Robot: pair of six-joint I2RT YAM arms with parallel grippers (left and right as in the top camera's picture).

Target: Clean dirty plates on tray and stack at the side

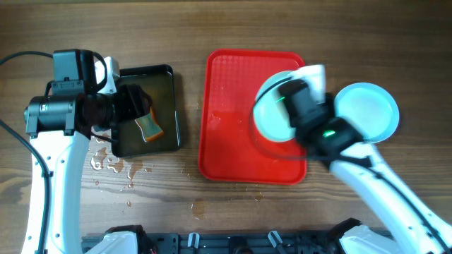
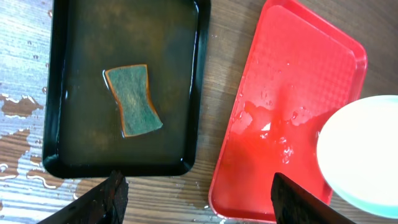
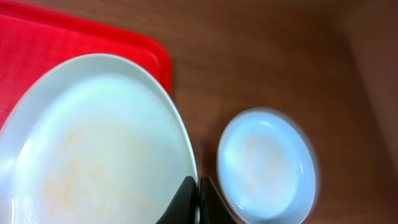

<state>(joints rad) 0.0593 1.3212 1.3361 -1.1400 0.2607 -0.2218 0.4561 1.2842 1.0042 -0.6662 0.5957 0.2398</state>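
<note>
The red tray (image 1: 233,120) lies in the middle of the table. My right gripper (image 1: 300,106) is shut on the rim of a pale blue plate (image 1: 272,116) and holds it above the tray's right part; the right wrist view shows the fingers (image 3: 198,199) pinching that plate (image 3: 93,143) at its edge. Another pale blue plate (image 1: 367,113) sits on the wood right of the tray and also shows in the right wrist view (image 3: 267,165). My left gripper (image 2: 196,196) is open and empty above the black water tray (image 2: 124,87). The held plate shows at the right edge (image 2: 367,149).
A green-and-orange sponge (image 2: 132,101) lies in the black water tray (image 1: 166,77). Water is spilled on the wood (image 1: 109,166) by the left arm and on the red tray's surface (image 2: 273,124).
</note>
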